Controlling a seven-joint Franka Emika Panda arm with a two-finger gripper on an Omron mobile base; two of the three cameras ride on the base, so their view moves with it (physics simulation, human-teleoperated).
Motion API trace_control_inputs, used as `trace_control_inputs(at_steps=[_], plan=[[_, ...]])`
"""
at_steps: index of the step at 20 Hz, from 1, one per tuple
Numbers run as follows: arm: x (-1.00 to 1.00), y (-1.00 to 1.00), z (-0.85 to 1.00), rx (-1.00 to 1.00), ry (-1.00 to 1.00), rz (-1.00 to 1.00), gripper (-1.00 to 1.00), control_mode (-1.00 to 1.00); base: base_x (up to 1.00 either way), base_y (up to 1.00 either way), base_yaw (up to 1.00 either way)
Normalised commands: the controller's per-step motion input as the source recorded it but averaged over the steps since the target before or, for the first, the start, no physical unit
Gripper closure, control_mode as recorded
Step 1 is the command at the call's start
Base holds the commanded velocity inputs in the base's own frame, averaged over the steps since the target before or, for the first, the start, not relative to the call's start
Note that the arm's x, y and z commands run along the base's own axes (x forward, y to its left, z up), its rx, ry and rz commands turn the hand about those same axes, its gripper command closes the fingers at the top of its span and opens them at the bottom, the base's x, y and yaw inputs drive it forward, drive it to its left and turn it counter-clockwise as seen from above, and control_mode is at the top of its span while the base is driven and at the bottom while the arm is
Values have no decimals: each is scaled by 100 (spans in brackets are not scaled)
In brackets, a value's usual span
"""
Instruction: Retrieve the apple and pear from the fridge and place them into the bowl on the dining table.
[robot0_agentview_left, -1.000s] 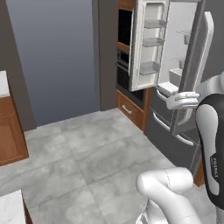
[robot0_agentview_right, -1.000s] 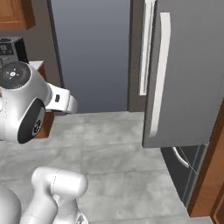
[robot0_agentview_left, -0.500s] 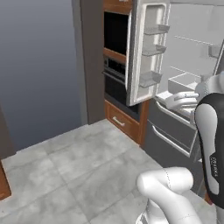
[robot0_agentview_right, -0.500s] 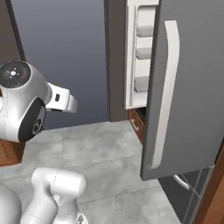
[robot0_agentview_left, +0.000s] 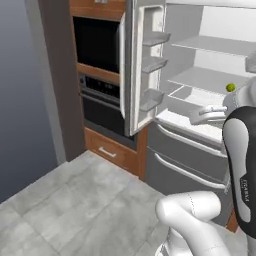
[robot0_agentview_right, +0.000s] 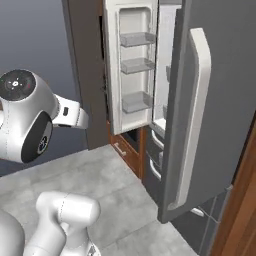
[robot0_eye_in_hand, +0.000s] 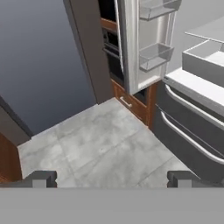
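Driving closer has swung both base views onto the fridge (robot0_agentview_left: 200, 85), its doors open. My gripper (robot0_eye_in_hand: 111, 178) is spread fully wide, holding nothing. I see the pear (robot0_agentview_left: 230, 87) on a far shelf; I'd square up before reaching in.

The fridge shelf (robot0_agentview_left: 210, 80) (white, inside) carries the pear (robot0_agentview_left: 230, 87).

The fridge (robot0_agentview_right: 210, 115) stands open, its left door's shelves (robot0_agentview_right: 136, 65) apparently bare.
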Motion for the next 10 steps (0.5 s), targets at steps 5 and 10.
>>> trace_control_inputs(at_steps=[5,10], plan=[[0,0,0,0,0,0,-100,100,58,27,-51],[0,0,0,0,0,0,-100,100,44,10,-58]])
